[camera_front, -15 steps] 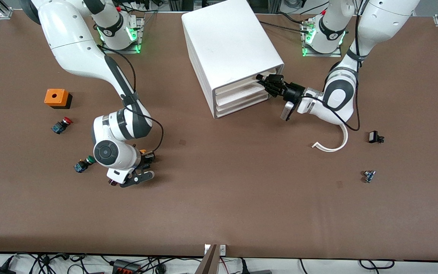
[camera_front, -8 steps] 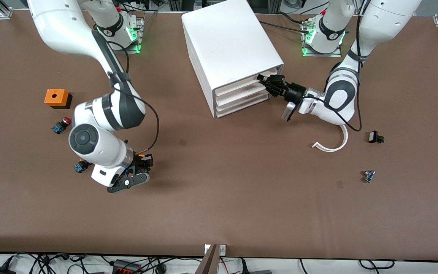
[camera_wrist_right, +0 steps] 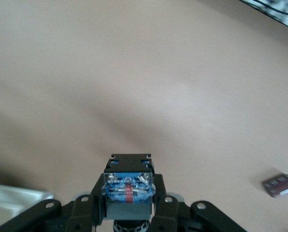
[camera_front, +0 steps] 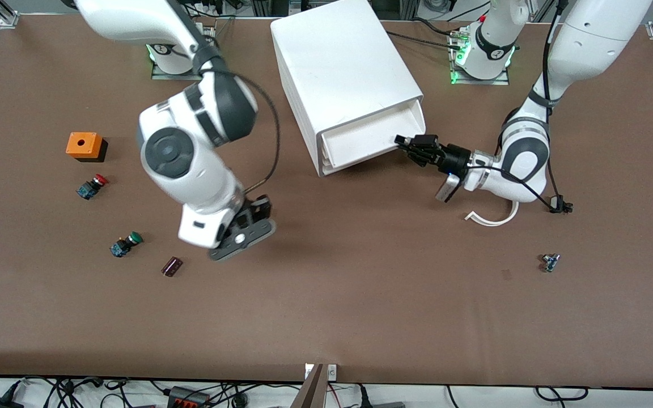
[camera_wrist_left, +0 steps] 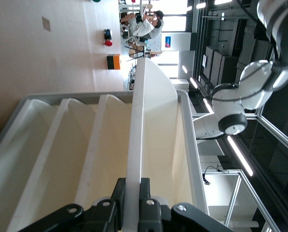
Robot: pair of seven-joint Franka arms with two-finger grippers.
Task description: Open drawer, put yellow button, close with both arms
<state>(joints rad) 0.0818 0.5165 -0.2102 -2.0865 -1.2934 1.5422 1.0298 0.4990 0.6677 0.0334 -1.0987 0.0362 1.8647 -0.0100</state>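
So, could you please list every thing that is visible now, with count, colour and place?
Cabinet: one, white, between the arm bases.
Drawer: one, white, topmost, pulled partly out.
Yellow button: one, blue-bodied, cap hidden, in the right gripper.
Red button: one, toward the right arm's end.
Green button: one, nearer the camera than the red.
Orange box: one, beside the red button.
Maroon part: one, beside the green button.
White curved strip: one, under the left arm.
Left gripper: shut on the drawer's front.
Right gripper: raised over the table.
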